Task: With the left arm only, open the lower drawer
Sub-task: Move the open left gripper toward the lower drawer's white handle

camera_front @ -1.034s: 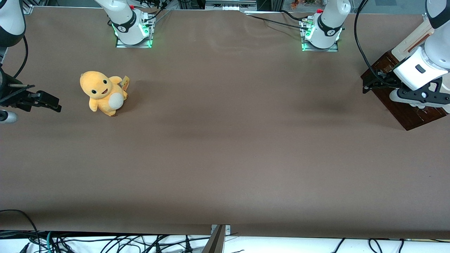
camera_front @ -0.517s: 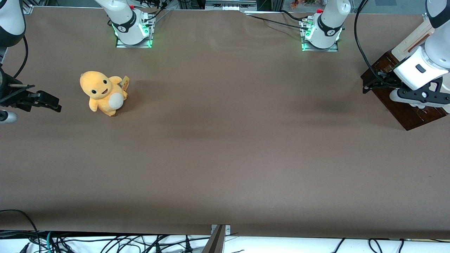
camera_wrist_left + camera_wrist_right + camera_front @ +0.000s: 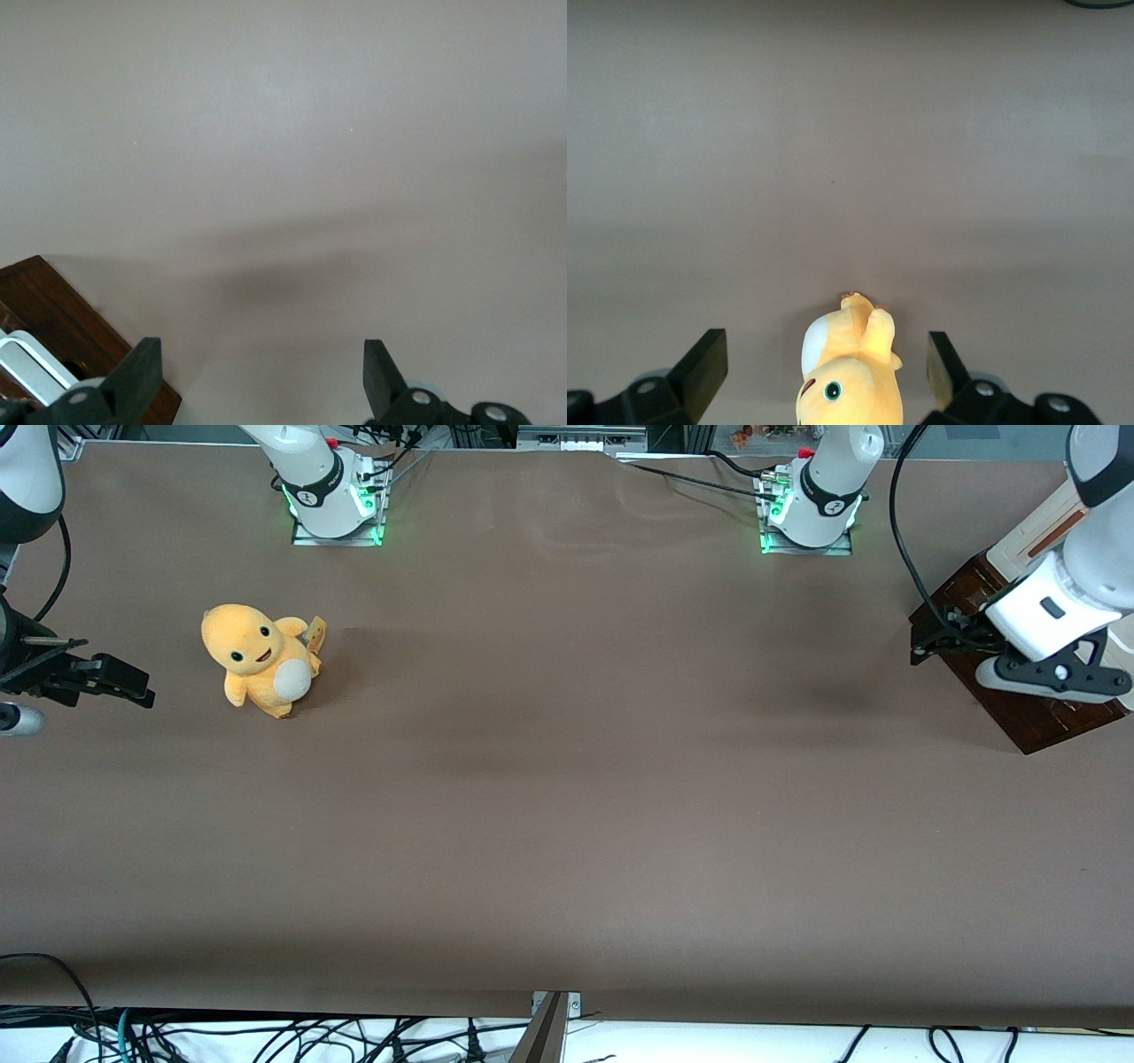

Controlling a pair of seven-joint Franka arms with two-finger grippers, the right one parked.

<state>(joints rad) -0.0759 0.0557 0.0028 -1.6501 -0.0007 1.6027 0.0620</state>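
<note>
Firstly, at the working arm's edge of the surface: lower drawer (image 3: 1028, 716), dark brown wood, lying slanted to that edge. Seen in the left wrist view as one brown corner (image 3: 62, 314) with a silver bar handle (image 3: 29, 367) on it. Not possible to tell how much pulled out, because partly covered by the arm.

Just above it, a little farther from the front camera: left arm (image 3: 1054, 602), white wrist with black trim, black cable looping up from it. Gripper (image 3: 939, 636) (image 3: 257, 382) hanging over the drawer's corner toward the middle of the surface, not touching the wood as far as visible. Fingers (image 3: 135, 372) spread wide apart, holding nothing, only brown surface (image 3: 292, 133) between them.

Touching the drawer's wood and nearer to the far edge: cream panel (image 3: 1041, 527) with an orange-brown slot.

Well apart, toward the parked arm's end: yellow plush toy (image 3: 260, 658), upright, facing the front camera.

Lastly, at the far edge of the surface: two white bases (image 3: 337, 496) (image 3: 811, 509) with green light.
</note>
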